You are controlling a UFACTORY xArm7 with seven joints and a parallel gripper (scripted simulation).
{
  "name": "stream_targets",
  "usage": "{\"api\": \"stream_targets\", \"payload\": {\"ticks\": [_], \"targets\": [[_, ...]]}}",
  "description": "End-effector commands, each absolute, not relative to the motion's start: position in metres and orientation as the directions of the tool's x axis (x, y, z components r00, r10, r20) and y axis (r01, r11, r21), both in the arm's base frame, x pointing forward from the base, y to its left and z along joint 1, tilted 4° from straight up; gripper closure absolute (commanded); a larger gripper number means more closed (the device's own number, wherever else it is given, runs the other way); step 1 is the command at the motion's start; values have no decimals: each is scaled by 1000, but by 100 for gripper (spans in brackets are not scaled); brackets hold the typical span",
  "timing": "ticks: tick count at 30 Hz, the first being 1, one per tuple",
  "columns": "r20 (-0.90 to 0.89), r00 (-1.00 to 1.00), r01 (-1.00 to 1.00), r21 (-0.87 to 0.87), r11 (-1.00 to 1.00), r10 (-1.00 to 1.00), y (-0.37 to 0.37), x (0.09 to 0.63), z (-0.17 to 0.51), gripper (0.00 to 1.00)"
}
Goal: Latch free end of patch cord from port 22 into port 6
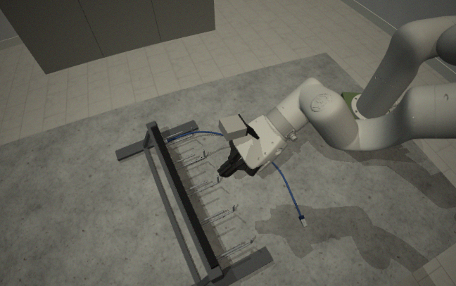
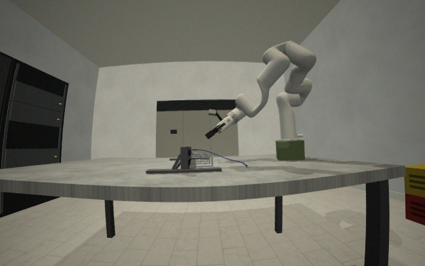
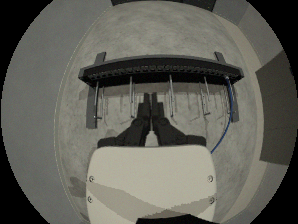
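Observation:
The dark rack panel [image 1: 183, 197] [image 2: 184, 158] [image 3: 160, 67] stands on the grey table, with metal cable bars sticking out on the arm's side. A blue patch cord [image 1: 291, 199] [image 2: 223, 158] [image 3: 229, 106] runs from the rack's far end, passes behind the wrist and curves down onto the table. Its free plug [image 1: 302, 221] [image 2: 246, 166] lies on the table, well away from the rack. My gripper [image 1: 222, 173] [image 2: 208, 135] [image 3: 151, 101] is shut and empty. It hangs well above the rack's middle, tilted towards the panel. The port numbers are too small to read.
The arm's green base block [image 1: 348, 98] [image 2: 290, 150] stands at the table's far side. A dark server cabinet [image 2: 33, 114] is at the left wall. Yellow and red crates [image 2: 416, 193] stand on the floor at the right. The rack's flat feet [image 1: 246, 264] reach out at both ends.

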State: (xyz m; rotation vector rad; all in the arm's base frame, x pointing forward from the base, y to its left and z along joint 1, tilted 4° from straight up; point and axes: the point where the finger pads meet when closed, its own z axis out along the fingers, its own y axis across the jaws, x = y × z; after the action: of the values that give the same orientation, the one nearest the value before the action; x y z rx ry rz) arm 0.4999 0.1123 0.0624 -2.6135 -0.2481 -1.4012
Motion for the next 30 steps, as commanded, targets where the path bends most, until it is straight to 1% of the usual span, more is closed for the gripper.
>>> {"api": "stream_targets", "payload": {"ticks": [1, 8, 19, 30], "targets": [[838, 541, 224, -65, -972, 69, 105, 468, 89, 100], [838, 541, 224, -65, -972, 69, 100, 447, 103, 100], [838, 541, 224, -65, -972, 69, 97, 446, 104, 100], [838, 541, 224, -65, -972, 69, 66, 453, 102, 100]]}}
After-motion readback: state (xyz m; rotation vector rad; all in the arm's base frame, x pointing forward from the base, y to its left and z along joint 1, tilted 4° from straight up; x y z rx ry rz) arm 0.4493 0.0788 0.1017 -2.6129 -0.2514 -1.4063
